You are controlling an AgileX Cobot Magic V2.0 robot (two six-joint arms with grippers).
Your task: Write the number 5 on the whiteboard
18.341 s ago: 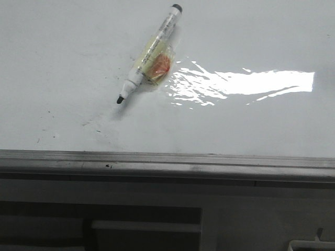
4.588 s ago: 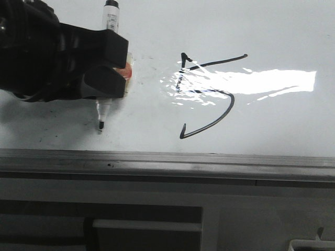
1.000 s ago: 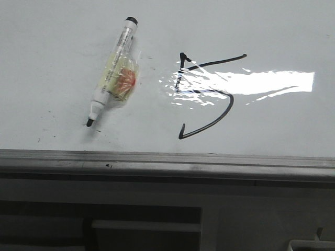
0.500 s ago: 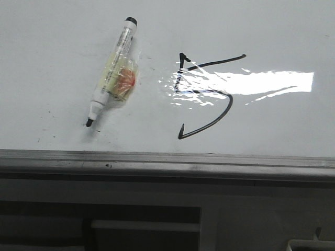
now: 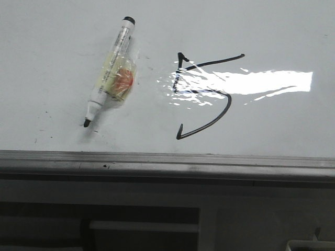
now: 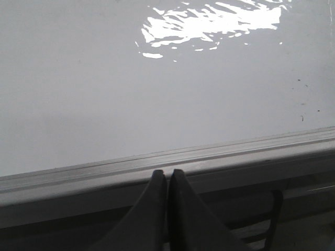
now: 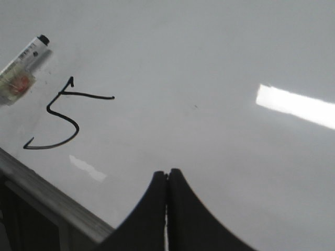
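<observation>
Number 5 [image 5: 204, 94] drawn centre frame on whiteboard [image 5: 272, 31], partly under glare. Marker [image 5: 109, 73] lying uncapped, left of figure, tip toward frame edge. Left gripper [image 6: 167, 175] pinched closed, empty; right gripper [image 7: 167, 175] likewise closed, empty. Risks: smearing wet ink with a passing arm; marker tip drying out.

Marker [image 5: 109, 74] lies flat on whiteboard [image 5: 272, 31], left of number 5 [image 5: 203, 94]; rest open.
</observation>
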